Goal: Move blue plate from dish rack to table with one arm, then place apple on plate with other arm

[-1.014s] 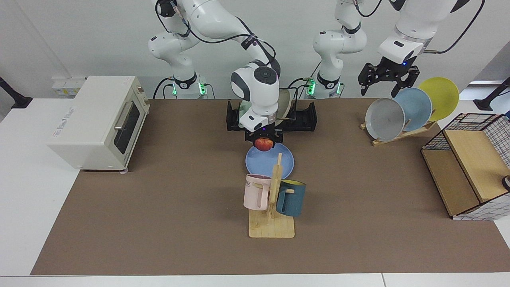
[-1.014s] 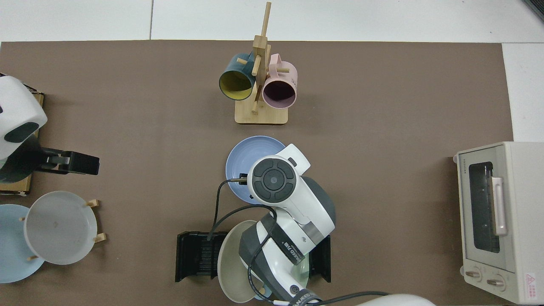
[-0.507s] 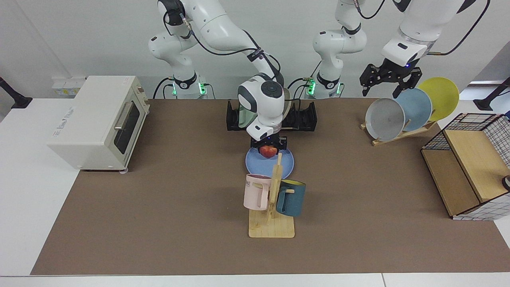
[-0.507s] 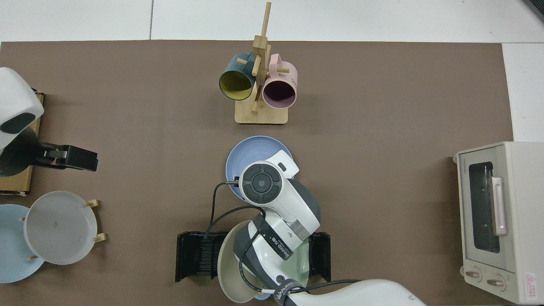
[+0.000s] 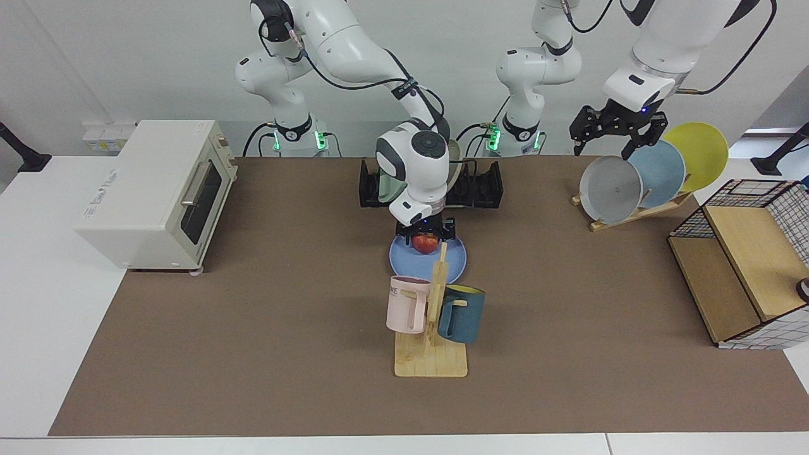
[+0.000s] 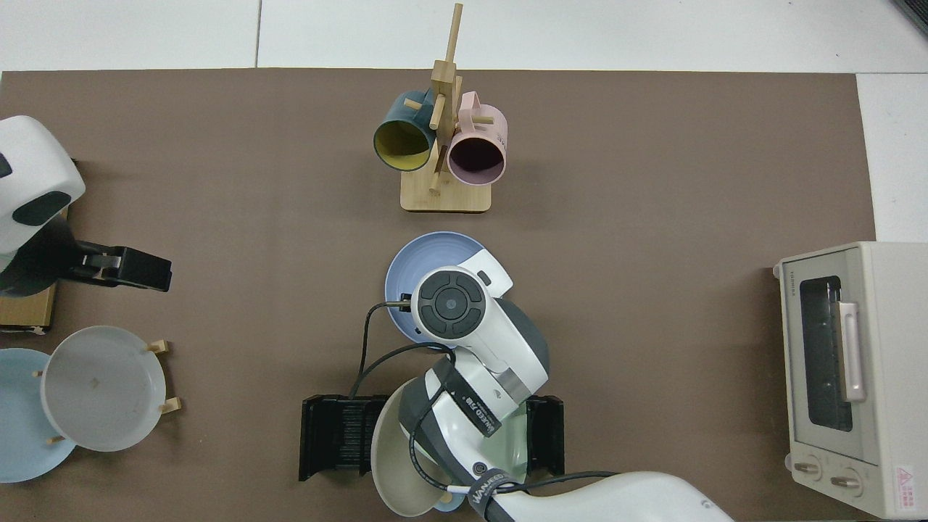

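Note:
The blue plate (image 5: 454,258) (image 6: 426,255) lies flat on the table (image 5: 253,354), just in front of the black dish rack (image 5: 485,186) (image 6: 333,436). My right gripper (image 5: 427,240) hangs low over the plate's far half, open around the red apple (image 5: 427,242), which sits at or just above the plate's surface. In the top view the right arm's hand (image 6: 451,303) hides the apple. My left gripper (image 5: 610,140) (image 6: 145,270) waits open and holding nothing above the wooden plate stand.
A wooden mug tree (image 5: 431,328) with a pink and a teal mug stands close in front of the plate. Two pale plates remain in the dish rack. A toaster oven (image 5: 158,189), a wooden plate stand (image 5: 638,212) with grey, sky-blue and yellow plates, and a wire basket (image 5: 746,265) flank the mat.
The right gripper has come down and slightly forward with the apple, from above the plate's far rim to low over the plate. The left gripper only shifted slightly.

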Action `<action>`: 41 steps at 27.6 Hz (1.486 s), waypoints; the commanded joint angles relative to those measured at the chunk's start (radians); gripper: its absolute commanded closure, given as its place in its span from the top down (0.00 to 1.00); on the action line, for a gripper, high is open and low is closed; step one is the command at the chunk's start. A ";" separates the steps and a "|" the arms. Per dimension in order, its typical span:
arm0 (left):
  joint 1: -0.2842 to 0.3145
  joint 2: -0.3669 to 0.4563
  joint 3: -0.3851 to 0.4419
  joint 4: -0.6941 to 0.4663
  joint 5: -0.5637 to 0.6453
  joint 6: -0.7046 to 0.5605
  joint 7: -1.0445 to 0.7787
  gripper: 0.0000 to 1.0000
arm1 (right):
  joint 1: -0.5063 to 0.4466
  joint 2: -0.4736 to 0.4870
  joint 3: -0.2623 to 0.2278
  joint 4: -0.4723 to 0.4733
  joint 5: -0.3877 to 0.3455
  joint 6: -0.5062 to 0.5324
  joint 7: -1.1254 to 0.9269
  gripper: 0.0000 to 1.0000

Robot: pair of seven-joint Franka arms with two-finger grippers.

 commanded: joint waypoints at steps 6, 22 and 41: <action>-0.004 -0.009 0.008 -0.007 -0.008 -0.003 0.006 1.00 | -0.052 -0.084 -0.006 0.102 0.019 -0.146 -0.081 1.00; -0.002 -0.012 0.013 -0.001 -0.009 -0.003 0.006 1.00 | -0.372 -0.263 -0.004 0.096 0.025 -0.291 -0.606 1.00; -0.002 -0.018 0.016 0.003 -0.008 -0.003 0.006 1.00 | -0.625 -0.432 -0.004 0.088 0.016 -0.495 -0.951 1.00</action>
